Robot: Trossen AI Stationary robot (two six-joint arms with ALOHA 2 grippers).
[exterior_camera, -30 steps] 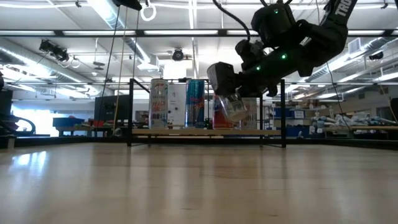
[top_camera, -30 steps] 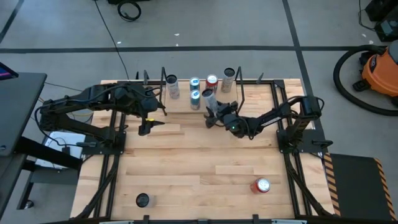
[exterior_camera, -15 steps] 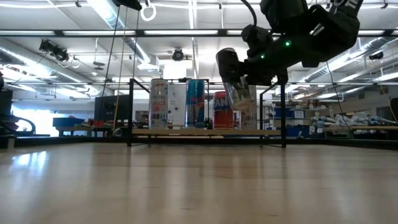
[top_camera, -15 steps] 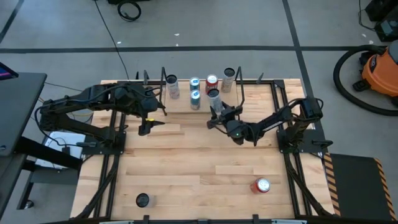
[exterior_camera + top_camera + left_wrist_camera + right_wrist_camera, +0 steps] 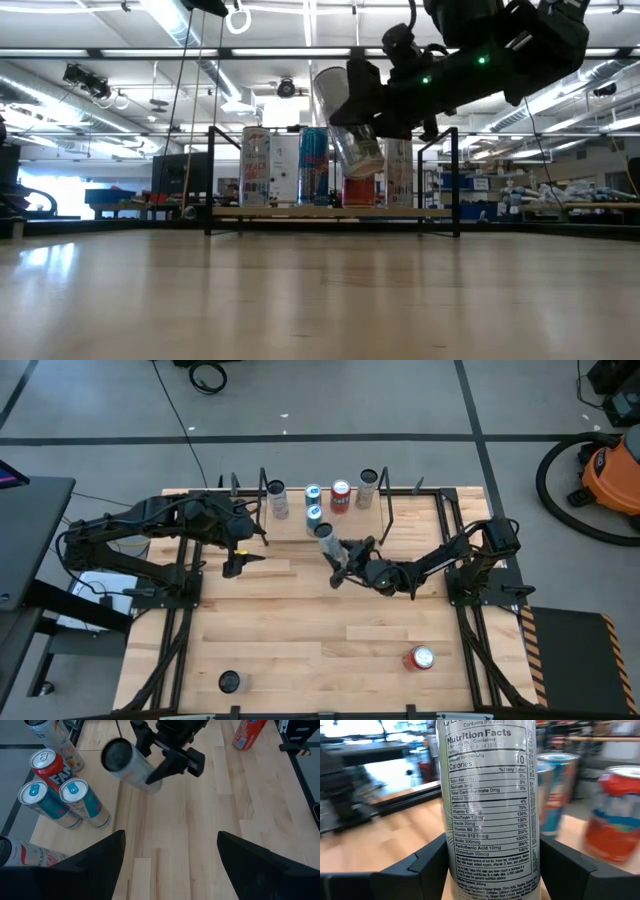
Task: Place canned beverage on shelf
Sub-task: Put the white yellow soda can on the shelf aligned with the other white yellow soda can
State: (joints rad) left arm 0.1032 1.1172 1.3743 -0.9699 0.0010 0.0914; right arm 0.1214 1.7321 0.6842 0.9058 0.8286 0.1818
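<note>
Can (image 5: 325,538) hangs tilted above the worktop (image 5: 300,640), just before the shelf (image 5: 330,213), clamped by the right hand (image 5: 340,552) around its lower body. Rigid but thin-walled, smooth, likely slippery; mid-body grip suits. Left hand (image 5: 232,567) waits open, well apart.

An orange vacuum (image 5: 612,468) stands beside the table (image 5: 300,630).

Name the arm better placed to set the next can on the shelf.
Right. Its claw holds a silver can tilted, just before the shelf. The left claw waits empty, off beside it.
</note>
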